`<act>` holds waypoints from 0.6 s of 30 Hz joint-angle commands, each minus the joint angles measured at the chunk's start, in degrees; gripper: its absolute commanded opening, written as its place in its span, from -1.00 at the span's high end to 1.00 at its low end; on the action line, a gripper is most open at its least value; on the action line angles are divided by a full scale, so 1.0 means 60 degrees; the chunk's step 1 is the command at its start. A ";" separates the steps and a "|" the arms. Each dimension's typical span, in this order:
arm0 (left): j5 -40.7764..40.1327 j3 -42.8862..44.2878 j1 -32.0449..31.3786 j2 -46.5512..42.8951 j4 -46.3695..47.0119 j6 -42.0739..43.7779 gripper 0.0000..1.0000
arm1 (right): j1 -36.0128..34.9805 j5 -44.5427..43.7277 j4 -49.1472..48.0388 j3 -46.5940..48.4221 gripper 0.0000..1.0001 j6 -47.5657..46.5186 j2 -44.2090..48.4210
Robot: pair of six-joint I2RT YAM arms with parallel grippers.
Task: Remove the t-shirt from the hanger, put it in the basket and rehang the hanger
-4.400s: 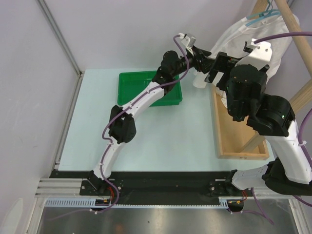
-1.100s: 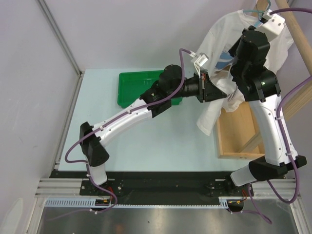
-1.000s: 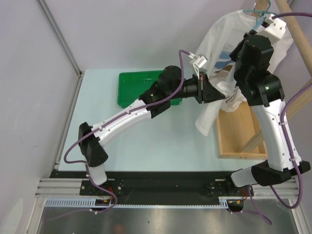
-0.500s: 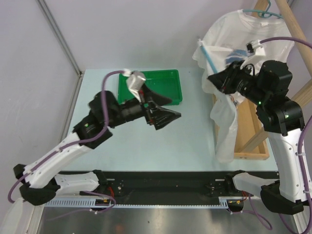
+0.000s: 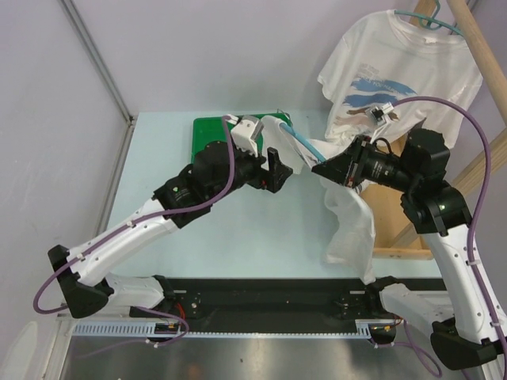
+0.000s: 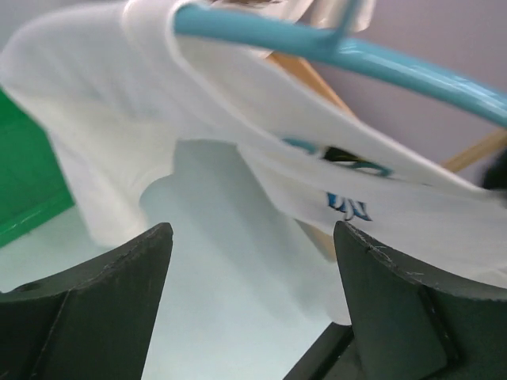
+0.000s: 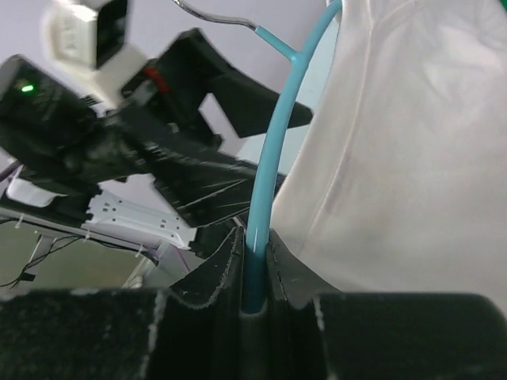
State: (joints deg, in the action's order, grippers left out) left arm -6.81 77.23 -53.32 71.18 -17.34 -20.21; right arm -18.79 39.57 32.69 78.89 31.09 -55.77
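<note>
Top external view has the right gripper (image 5: 321,168) clamped on one end of the teal hanger (image 5: 303,145), holding it out over the table (image 5: 261,229) just to the right of the green tray (image 5: 204,134). The right wrist view confirms this: both fingers are pressed tight on the hanger's bar. The t-shirt (image 5: 348,229) is threaded on that hanger. One part is bunched over the far end, and the rest falls in a long fold to the table beside the wooden rack (image 5: 474,47). A second shirt (image 5: 400,71) hangs untouched on the rack above.

The left gripper (image 5: 276,170) faces the hanger from the other side with its fingers spread wide and nothing between them. Its wrist view shows cloth and the teal bar ahead, but no contact.

The step in hand looks like the left arm taking hold of the cloth so it can be drawn off while the right arm keeps the hanger fixed. To do it well, the left fingers should close on fabric only — a thick fold near the shoulder or collar, not the bar. The pull should then run along the hanger's arm towards its free end, not straight down. The right grip should stay firm and level, since any tilt would let the neck opening snag on the hook.
</note>
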 commanded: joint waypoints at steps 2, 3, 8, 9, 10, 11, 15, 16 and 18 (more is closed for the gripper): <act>-0.0463 0.0283 0.0579 -0.0071 0.0136 -0.0381 -0.67 | -0.0223 0.1066 -0.1626 0.0020 1.00 0.0458 0.0769; 0.0147 0.0195 0.0697 -0.0129 0.0253 -0.0484 -0.59 | -0.0238 0.1080 -0.1494 -0.0009 1.00 0.0371 0.0798; 0.3066 -0.1663 0.1416 -0.1461 0.3401 -0.1539 -0.27 | -0.0238 0.0641 -0.0877 -0.0111 1.00 -0.0070 0.0974; 0.3228 -0.1724 0.1416 -0.1578 0.3505 -0.1612 -0.37 | -0.0253 0.0641 -0.0950 -0.0213 1.00 0.0003 0.0989; 0.3679 -0.1768 0.1387 -0.1638 0.3912 -0.1656 -0.56 | -0.0253 0.0743 -0.1052 -0.0258 1.00 0.0062 0.0989; 0.3785 -0.1797 0.1401 -0.1696 0.4032 -0.1700 -0.61 | -0.0267 0.0802 -0.1213 -0.0287 1.00 0.0193 0.0974; 0.3713 -0.1287 0.1372 -0.1449 0.4166 -0.1569 -0.75 | -0.0311 0.0978 -0.1346 -0.0273 1.00 0.0297 0.0887; 0.3727 -0.1082 0.1387 -0.1288 0.4078 -0.1511 -0.75 | -0.0326 0.0963 -0.1346 -0.0273 1.00 0.0311 0.0872; 0.3670 -0.0496 0.1343 -0.0865 0.3945 -0.1423 -0.75 | -0.0370 0.1007 -0.1346 -0.0287 1.00 0.0355 0.0814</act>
State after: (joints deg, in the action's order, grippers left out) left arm 12.75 68.14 -44.99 62.70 3.11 -28.58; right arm -20.27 42.37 31.53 76.07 32.53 -51.46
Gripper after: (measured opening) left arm 0.875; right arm 0.173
